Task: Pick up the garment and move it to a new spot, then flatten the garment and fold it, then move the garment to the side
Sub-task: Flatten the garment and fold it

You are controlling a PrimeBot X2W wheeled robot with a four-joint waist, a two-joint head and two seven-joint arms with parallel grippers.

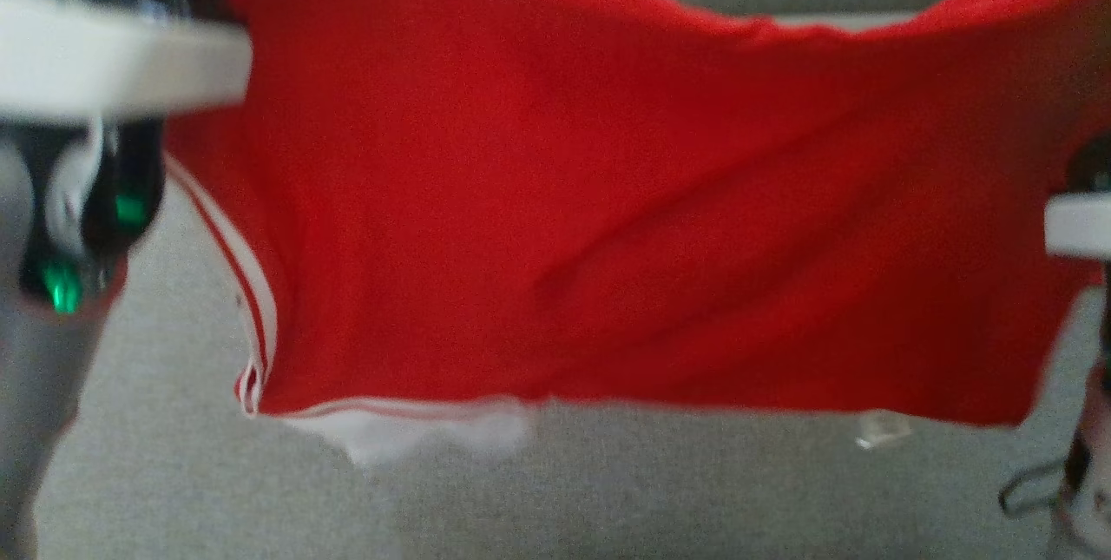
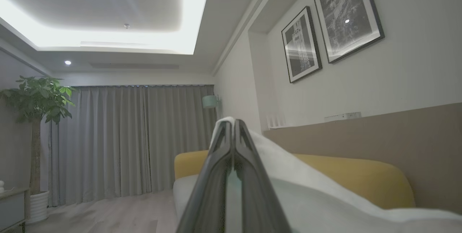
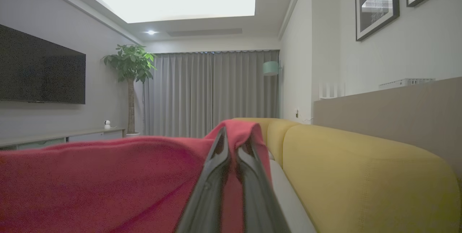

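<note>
Garment: red knit top with white stripes along one side and along the hem [image 1: 608,221], spread out wide and held up in the air by its two ends.
Garment place: it hangs in front of the pale grey fabric sofa seat [image 1: 608,499], spanning from the left edge of the head view to the right edge; I cannot tell whether the lower hem touches the seat.
Garment detail: a white patch of cloth [image 1: 417,437] shows below the hem near the striped lower left corner, and a small white tag-like scrap [image 1: 881,431] hangs near the lower right; both are blurred.
Left jaws: pressed together, the long dark fingers [image 2: 216,178] pinching a fold of cloth at their tips; that cloth [image 2: 325,193] reads white in the left wrist view and drapes away to the right.
Right jaws: closed on the red cloth, which wraps over the tips of the dark fingers [image 3: 211,186] and stretches away to the left.
Left arm: pale forearm [image 1: 113,65] and a dark wrist with green lights [image 1: 95,213] at the garment's left end.
Right arm: a pale forearm piece [image 1: 1076,226] at the garment's right end.
Sofa back: mustard yellow padded backrest [image 3: 361,178], just beside the right jaws.
Room: grey floor-length curtains [image 3: 213,92], a leafy potted tree [image 3: 130,63], a dark wall-mounted screen [image 3: 39,67], and two black-framed pictures [image 2: 332,27] on the wall above the sofa.
Sharpness: the head view is motion-blurred.
</note>
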